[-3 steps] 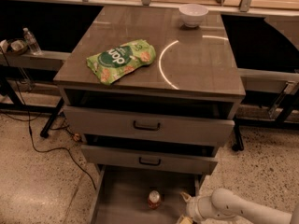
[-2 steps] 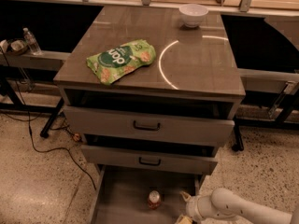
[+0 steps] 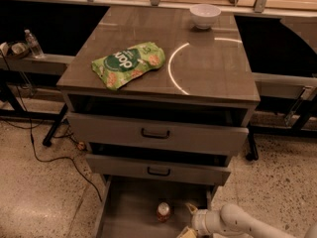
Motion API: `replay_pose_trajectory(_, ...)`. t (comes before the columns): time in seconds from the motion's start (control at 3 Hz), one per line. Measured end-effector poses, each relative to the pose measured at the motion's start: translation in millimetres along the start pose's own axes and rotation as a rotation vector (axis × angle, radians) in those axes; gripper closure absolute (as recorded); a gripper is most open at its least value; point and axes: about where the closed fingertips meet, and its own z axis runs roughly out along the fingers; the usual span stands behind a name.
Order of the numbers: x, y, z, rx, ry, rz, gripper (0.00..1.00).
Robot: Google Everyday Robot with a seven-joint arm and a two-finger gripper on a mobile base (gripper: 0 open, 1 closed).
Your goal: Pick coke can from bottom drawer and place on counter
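Note:
The coke can (image 3: 163, 211) stands upright on the grey floor of the open bottom drawer (image 3: 130, 207), near its middle. My gripper (image 3: 188, 223) is at the bottom edge of the view, just right of the can and a little nearer, over the drawer's right side; only its upper part shows. The white arm runs off to the lower right. The counter (image 3: 208, 68) is the cabinet's glossy top with a curved light reflection.
A green chip bag (image 3: 129, 63) lies on the counter's left part and a white bowl (image 3: 205, 15) stands at its far right. The two upper drawers (image 3: 156, 133) stand slightly open above the bottom one. A water bottle (image 3: 33, 43) stands on a shelf at the left. A black cable (image 3: 47, 162) runs across the floor.

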Motion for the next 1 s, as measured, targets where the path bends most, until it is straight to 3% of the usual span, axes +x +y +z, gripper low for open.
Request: replay_pose_trajectory(1.0,-18,-22,86,0.000,-0.187,-0.029,0.02)
